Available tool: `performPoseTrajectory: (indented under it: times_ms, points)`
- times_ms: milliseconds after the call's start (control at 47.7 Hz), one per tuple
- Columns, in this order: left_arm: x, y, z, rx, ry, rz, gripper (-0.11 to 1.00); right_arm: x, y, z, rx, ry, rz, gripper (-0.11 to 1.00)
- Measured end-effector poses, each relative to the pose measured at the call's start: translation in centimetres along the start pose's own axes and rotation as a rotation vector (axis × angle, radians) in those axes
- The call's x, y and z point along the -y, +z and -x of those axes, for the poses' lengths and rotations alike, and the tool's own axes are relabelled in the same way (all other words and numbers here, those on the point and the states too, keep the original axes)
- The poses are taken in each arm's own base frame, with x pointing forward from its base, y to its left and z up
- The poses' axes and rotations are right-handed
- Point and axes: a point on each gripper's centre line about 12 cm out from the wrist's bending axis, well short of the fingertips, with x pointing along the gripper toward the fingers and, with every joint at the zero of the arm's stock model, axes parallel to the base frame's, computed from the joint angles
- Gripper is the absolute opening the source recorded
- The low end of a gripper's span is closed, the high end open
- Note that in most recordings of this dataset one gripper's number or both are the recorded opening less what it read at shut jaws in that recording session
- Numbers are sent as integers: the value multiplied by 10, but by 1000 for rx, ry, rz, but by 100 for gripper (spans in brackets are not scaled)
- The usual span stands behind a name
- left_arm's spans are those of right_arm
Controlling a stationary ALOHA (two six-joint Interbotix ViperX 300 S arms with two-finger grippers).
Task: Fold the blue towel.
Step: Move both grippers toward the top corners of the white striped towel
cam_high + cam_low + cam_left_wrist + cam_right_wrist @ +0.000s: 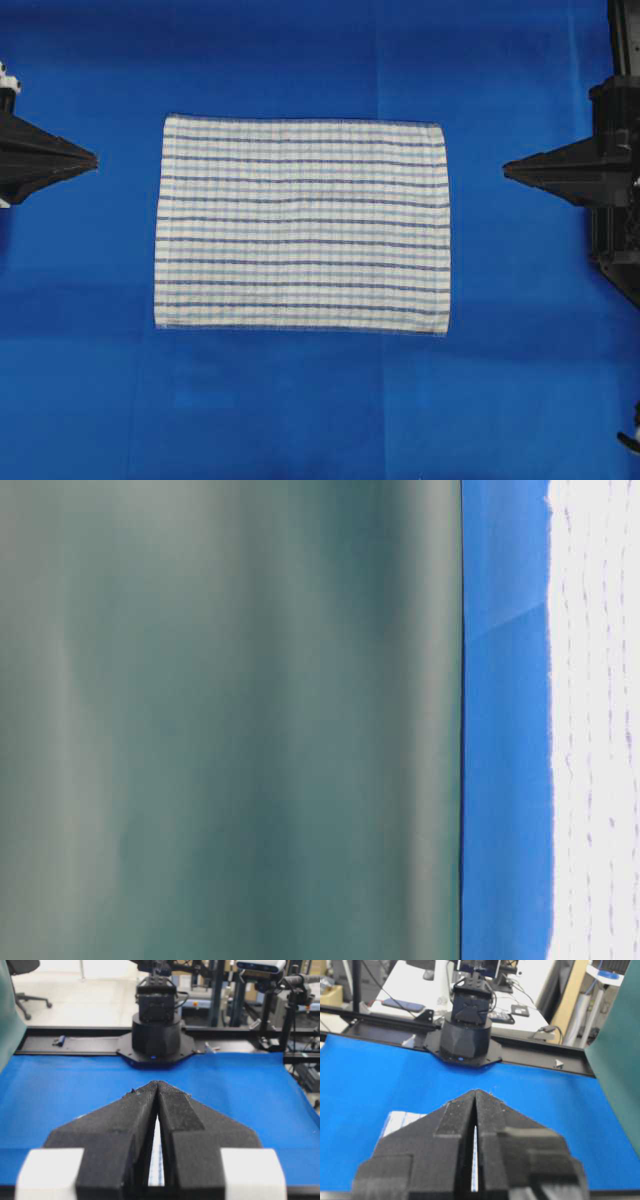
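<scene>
The blue towel [302,224], white with thin blue stripes, lies flat and spread out in the middle of the overhead view. Its edge also shows in the table-level view as a white strip, the blue towel [600,720]. My left gripper [92,158] points at the towel from the left, shut and empty, a short way off its left edge. My right gripper [508,170] points in from the right, shut and empty, clear of the right edge. In the wrist views the left gripper [157,1083] and right gripper [476,1092] have tips pressed together; a towel corner [400,1121] peeks out beside the right one.
A plain blue table covering [320,400] lies under everything. The opposite arm's black base [156,1035] stands at the table's far edge in the left wrist view, and the other base [466,1035] in the right wrist view. A green sheet [230,720] fills most of the table-level view.
</scene>
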Motion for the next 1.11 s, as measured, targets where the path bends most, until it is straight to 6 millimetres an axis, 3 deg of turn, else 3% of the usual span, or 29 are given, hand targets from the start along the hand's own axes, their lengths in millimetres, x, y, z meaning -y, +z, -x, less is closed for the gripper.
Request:
performPoseTrajectory:
  times_ms: [314,628,670,775,880,984,1110]
  points:
    - [-24,-14,-8,-64,122,27,0,39,-25,-7,-142,-186,2,21]
    - [-71,-74,-24,-315,315,56,1,84,-76,-14,-361,-380,-73,22]
    - [-77,-84,-24,-355,337,64,3,90,-85,-15,-398,-405,-89,28]
    - [-90,-107,-26,-443,382,85,23,101,-105,-15,-475,-447,-118,59]
    - [-100,-127,-28,-515,414,104,54,107,-122,-16,-539,-470,-146,86]
    - [-111,-143,-30,-566,446,119,82,112,-141,-16,-597,-494,-176,87]
    - [-123,-164,-29,-618,488,141,82,117,-160,-18,-636,-512,-193,85]
